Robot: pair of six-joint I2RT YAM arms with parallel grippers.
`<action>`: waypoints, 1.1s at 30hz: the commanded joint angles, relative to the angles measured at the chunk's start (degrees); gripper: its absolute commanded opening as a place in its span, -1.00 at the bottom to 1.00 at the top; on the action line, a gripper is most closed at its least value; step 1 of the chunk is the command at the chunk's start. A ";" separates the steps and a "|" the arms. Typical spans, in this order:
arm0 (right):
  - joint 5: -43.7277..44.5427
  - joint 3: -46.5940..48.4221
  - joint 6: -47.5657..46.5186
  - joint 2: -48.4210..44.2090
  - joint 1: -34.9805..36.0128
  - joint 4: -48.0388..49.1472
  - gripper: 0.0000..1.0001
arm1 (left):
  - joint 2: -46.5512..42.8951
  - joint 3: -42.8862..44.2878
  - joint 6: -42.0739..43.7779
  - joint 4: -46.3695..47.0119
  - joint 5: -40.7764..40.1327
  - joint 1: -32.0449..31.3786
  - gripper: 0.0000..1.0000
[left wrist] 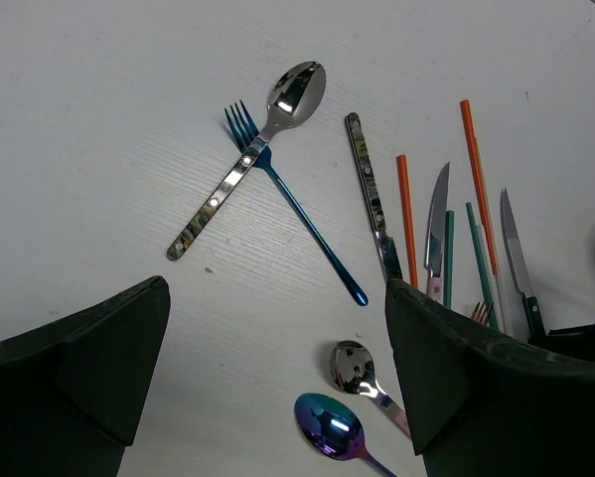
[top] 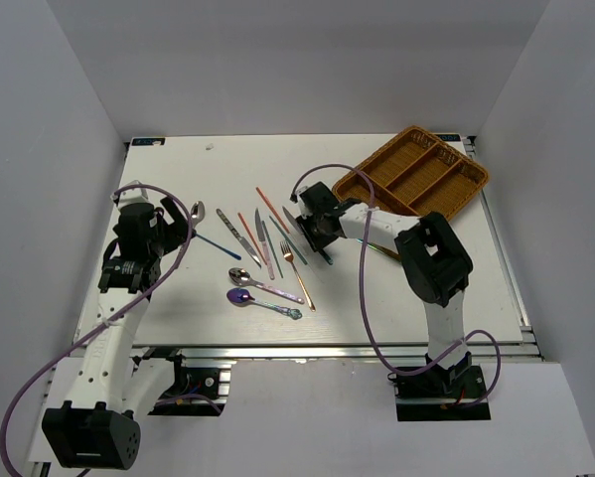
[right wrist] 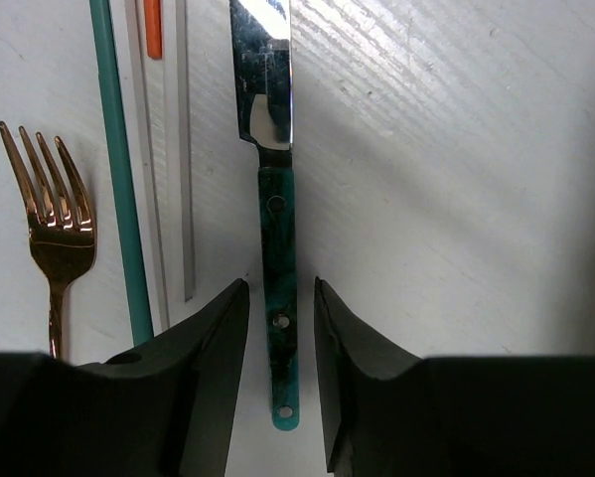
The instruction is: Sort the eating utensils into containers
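The eating utensils lie spread over the white table, left of the brown wicker tray (top: 371, 159) whose compartments are the containers. My right gripper (top: 315, 231) is low over a green-handled knife (right wrist: 277, 238). Its open fingers (right wrist: 218, 348) straddle the handle with a thin gap on each side. A copper fork (right wrist: 54, 219) and a green chopstick (right wrist: 118, 169) lie just left of it. My left gripper (left wrist: 277, 368) hangs wide open above the table and holds nothing. A silver spoon (left wrist: 267, 129) crossing a blue fork (left wrist: 297, 209) lies ahead of it.
Near the left gripper lie a small silver spoon (left wrist: 355, 366) and an iridescent purple spoon (left wrist: 329, 429). A marbled-handle knife (left wrist: 369, 189), orange chopsticks (left wrist: 406, 209) and more knives lie between the arms. The tray sits tilted at the table's far right corner.
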 commanded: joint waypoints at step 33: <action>5.68 19.62 43.79 4.11 -30.91 13.87 -1.00 | 0.34 -0.35 0.40 0.15 -1.21 -0.22 0.96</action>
